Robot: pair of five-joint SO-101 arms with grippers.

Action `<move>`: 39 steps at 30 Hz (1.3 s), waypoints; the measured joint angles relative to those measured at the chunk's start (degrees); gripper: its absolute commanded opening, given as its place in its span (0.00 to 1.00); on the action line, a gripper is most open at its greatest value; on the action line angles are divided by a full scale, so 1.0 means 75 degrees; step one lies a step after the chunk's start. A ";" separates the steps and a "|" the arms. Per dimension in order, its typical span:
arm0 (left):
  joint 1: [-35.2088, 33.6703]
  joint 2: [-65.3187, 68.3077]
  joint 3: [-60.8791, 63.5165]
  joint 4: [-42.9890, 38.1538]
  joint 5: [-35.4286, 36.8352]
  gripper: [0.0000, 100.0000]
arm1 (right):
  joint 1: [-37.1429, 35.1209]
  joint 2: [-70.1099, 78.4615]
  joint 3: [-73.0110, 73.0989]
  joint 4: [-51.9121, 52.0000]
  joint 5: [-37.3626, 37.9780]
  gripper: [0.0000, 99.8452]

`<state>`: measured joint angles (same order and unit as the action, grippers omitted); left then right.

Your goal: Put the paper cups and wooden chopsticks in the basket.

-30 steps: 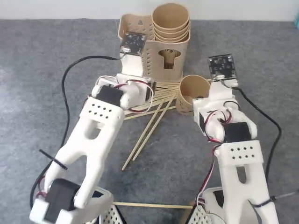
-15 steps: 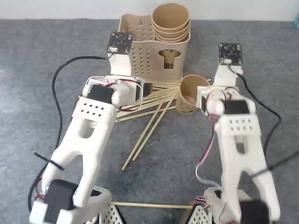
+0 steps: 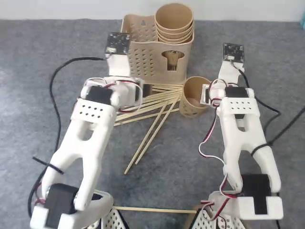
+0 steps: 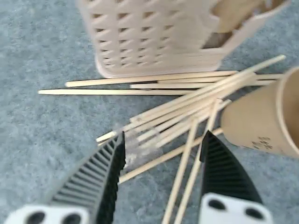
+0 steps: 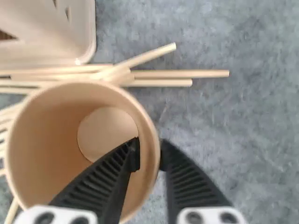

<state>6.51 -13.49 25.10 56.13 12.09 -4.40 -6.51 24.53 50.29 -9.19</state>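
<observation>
1. The left gripper [image 4: 161, 156] is open, its jaws set wide apart. It hangs low over the chopsticks [image 4: 187, 112]. Several sticks of the pile pass between the jaws, and none is pinched.
2. The right gripper [image 5: 149, 156] is closed on the cup [image 5: 56, 149]. One jaw is inside the cup and the other outside, with the wall just under the rim squeezed between them.
3. In the high view the cup stands upright on the grey mat [image 3: 38, 71], right of centre. It is just in front of the right front corner of the basket [image 3: 143, 52] and apart from it. Some stick ends reach its foot on the side facing the left arm.
4. The chopsticks fan out across the middle of the high view, from under the left arm's wrist to the cup. The uppermost ones lie along the foot of the basket's front wall. Two sticks slant away from the fan toward the lower centre.
5. A lone chopstick [image 3: 152, 209] lies flat near the bottom edge, between the two arm bases and well apart from the pile.
6. The basket stands at upper centre. The stacked cups [image 3: 174, 21] are nested upright in its right end and rise above its rim.
</observation>
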 measured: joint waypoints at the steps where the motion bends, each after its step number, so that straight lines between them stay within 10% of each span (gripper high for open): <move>1: -0.0105 0.0000 0.0000 -0.0094 0.0000 0.24 | 0.0012 0.0000 -0.0082 0.0000 0.0000 0.01; 24: -0.0586 0.0000 0.0000 -0.0352 0.0012 0.24 | 0.0012 0.0012 -0.6693 0.4689 0.0293 0.01; 39: -0.0574 0.0000 0.0774 -0.1407 0.0012 0.24 | -0.0821 0.0527 -0.8580 0.2192 0.1149 0.01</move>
<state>2.20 -13.49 30.90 45.58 12.18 -10.55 -2.55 -39.82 66.73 -0.57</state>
